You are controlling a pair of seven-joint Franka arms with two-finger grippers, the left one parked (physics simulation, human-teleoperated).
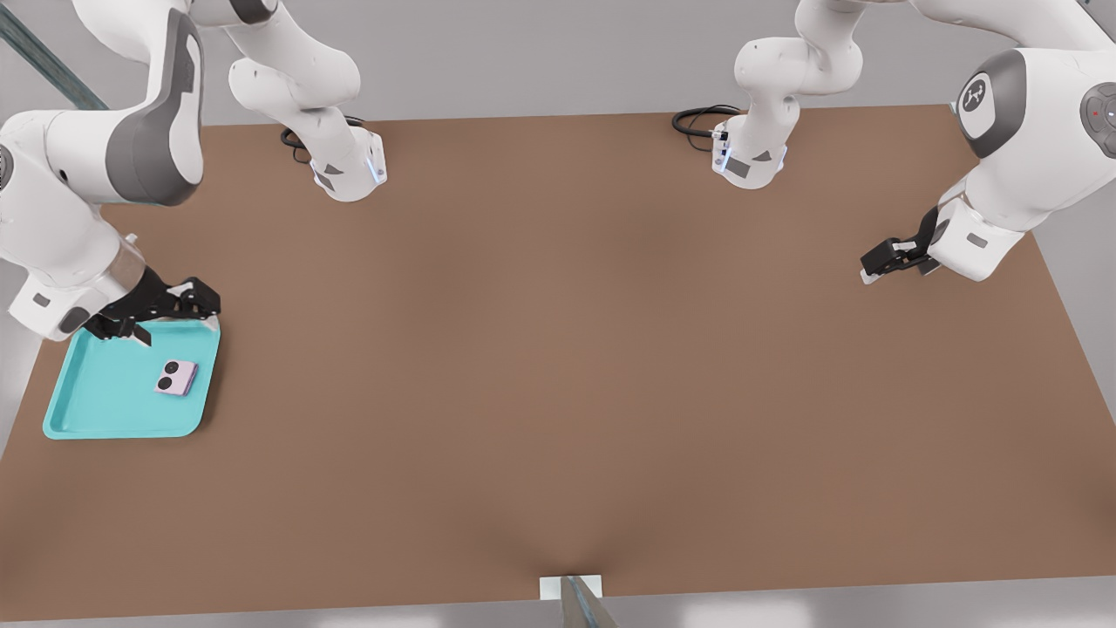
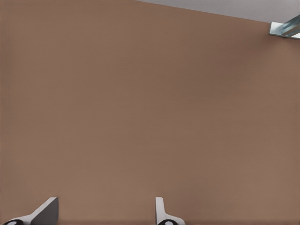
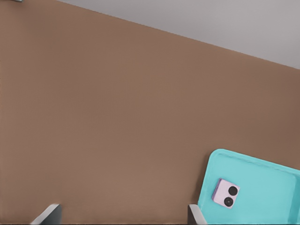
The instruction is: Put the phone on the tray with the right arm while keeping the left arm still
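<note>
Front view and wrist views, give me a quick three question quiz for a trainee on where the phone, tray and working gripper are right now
1. True or false: the phone lies inside the tray.
2. Where is the tray? A) table centre B) near the table edge at the front view's left C) beside the parked arm
3. Fill in: the gripper hangs over the tray's far rim with its jaws ____, holding nothing.

Key: 1 true; 2 B; 3 open.
</note>
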